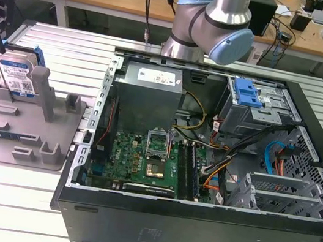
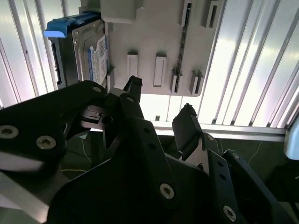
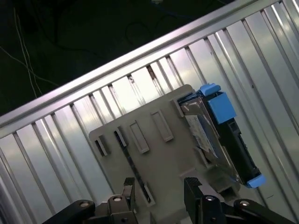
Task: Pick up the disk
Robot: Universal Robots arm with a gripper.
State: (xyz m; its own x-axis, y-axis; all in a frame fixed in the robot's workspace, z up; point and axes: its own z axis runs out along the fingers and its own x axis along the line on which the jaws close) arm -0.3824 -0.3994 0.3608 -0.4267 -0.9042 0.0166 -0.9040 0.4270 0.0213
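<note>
Disk [image 1: 15, 75] on edge, label facing out, in a slot at the back corner of the grey fixture [image 1: 19, 134], the corner farthest from the open computer case [image 1: 192, 232]. That is the exterior view. Fixture lies flat on the slatted metal table [image 1: 50, 46], toward the exterior view's left, its near side just beside the case wall. Robot arm [image 1: 216, 18] rises behind the case.

Second wrist view: gripper [image 2: 160, 100] hangs above the fixture [image 2: 149, 32], near the fixture's edge. Black fingertips [image 2: 134, 86] are spread wide with a clear gap, and nothing is between them. Disk [image 2: 84, 51] stands in its corner slot, off to one side of the fingers and not touched; a blue rail caps its end.

First wrist view: gripper [image 3: 160, 186] again spread wide and empty, its tips over the fixture [image 3: 173, 158]. Disk [image 3: 205, 135] upright along one fixture edge, blue rails at both ends, apart from both fingers. Table slats [image 3: 56, 154] run under the fixture on all sides.
</note>
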